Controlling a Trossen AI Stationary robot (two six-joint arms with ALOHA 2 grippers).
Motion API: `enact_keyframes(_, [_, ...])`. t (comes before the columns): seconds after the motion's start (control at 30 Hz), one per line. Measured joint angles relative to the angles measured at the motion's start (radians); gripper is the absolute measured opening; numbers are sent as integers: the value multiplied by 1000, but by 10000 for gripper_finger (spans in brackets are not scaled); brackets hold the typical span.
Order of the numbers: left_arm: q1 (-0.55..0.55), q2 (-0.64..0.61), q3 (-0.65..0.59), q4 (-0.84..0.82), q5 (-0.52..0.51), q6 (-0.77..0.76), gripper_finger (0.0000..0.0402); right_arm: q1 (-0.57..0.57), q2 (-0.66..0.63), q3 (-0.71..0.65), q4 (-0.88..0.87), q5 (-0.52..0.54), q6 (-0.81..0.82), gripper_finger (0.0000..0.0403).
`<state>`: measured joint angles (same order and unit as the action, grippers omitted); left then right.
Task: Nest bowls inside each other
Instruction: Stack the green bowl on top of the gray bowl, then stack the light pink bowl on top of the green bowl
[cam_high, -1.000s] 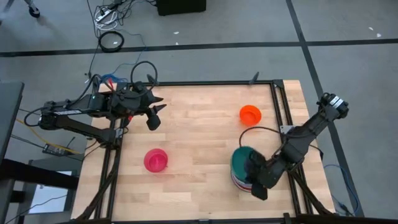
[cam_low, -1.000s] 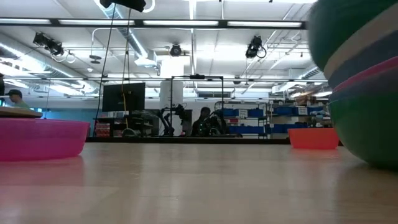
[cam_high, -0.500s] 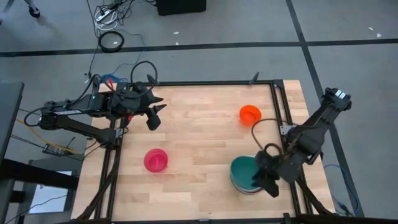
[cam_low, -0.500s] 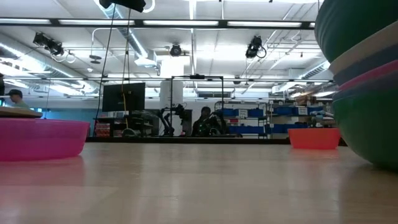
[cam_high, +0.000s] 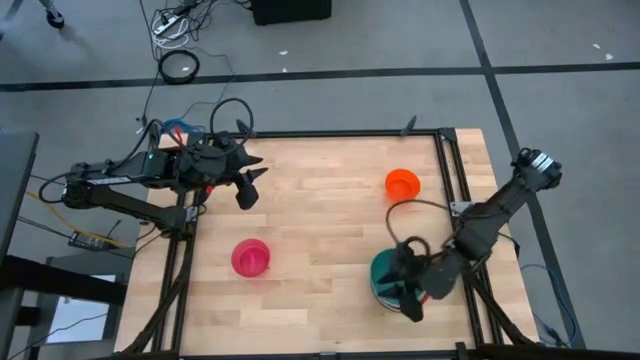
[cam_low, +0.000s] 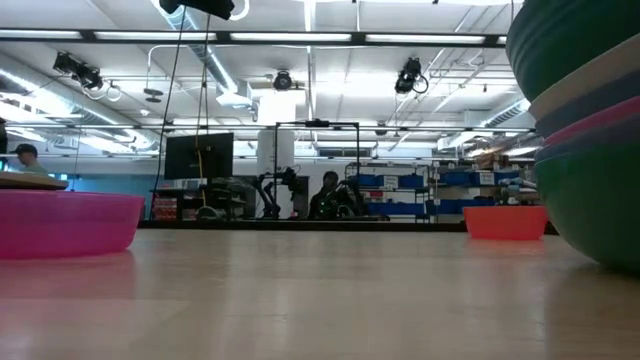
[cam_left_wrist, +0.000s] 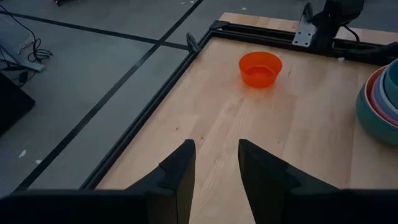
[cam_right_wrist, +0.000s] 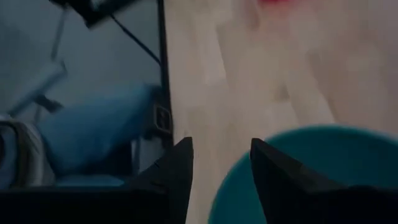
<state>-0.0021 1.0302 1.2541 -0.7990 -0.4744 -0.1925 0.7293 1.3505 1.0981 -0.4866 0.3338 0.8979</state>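
Note:
A stack of nested bowls (cam_high: 385, 272) stands near the table's right front corner, with a teal bowl (cam_right_wrist: 323, 162) on top; pink and pale rims show below it in the low view (cam_low: 590, 120). My right gripper (cam_high: 407, 297) hovers open over the stack's near side, and its fingers (cam_right_wrist: 221, 146) stand apart above the teal rim. A small orange bowl (cam_high: 402, 183) rests on its base at the far right. On the near left a magenta bowl (cam_high: 250, 257) sits upright. My left gripper (cam_high: 252, 187) waits open above the far left.
A black metal frame (cam_high: 447, 170) borders the wooden table. A wide bare stretch of tabletop (cam_high: 320, 230) lies between the magenta bowl, the orange bowl and the stack. Cables lie on the floor beyond the far edge.
My right gripper has opened and let go of the teal bowl. The bowl stood tilted and high on the stack, and now sits level in it. The gripper swung toward the table's right edge, tipped up, then came back over the stack.

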Motion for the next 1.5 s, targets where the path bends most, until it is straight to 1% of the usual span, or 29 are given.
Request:
enact_keyframes(0.13, [-1,0,0,0,0,0,131,-8,69,0,-24,-43,29,150])
enact_keyframes(0.23, [-1,0,0,0,1,0,131,-7,98,0,-105,-71,91,150])
enact_keyframes(0.3, [-1,0,0,-1,1,0,131,-2,104,0,-167,-98,129,150])
enact_keyframes(0.43, [-1,0,0,-13,3,-4,131,17,72,0,-185,-102,166,150])
enact_keyframes(0.5, [-1,0,0,-28,39,-22,131,24,33,0,-182,-102,189,150])
enact_keyframes(0.57, [-4,0,0,-68,110,-52,131,34,-11,0,-183,-94,209,150])
enact_keyframes(0.63, [-17,0,0,-139,191,-98,131,49,-60,0,-184,-56,218,150])
enact_keyframes(0.73, [-71,19,-24,-221,288,-182,131,79,-129,0,-187,52,199,150])
enact_keyframes(0.8, [-135,38,-79,-251,328,-242,131,100,-164,0,-207,139,172,150])
enact_keyframes(0.87, [-218,70,-144,-234,385,-291,131,115,-187,0,-224,227,138,150])
enact_keyframes(0.93, [-306,116,-202,-198,437,-349,131,126,-197,0,-233,289,98,150])
enact_keyframes(1.0, [-381,185,-231,-155,443,-415,131,127,-197,0,-233,322,62,150])
enact_keyframes(1.13, [-475,330,-228,-124,426,-547,131,112,-185,0,-233,335,16,150])
enact_keyframes(1.23, [-525,433,-208,-127,447,-579,131,102,-174,0,-233,324,0,150])
enact_keyframes(1.37, [-569,516,-185,-125,428,-579,131,94,-161,0,-234,295,-5,150])
enact_keyframes(1.5, [-584,553,-182,-142,372,-602,131,91,-158,0,-233,292,-11,150])
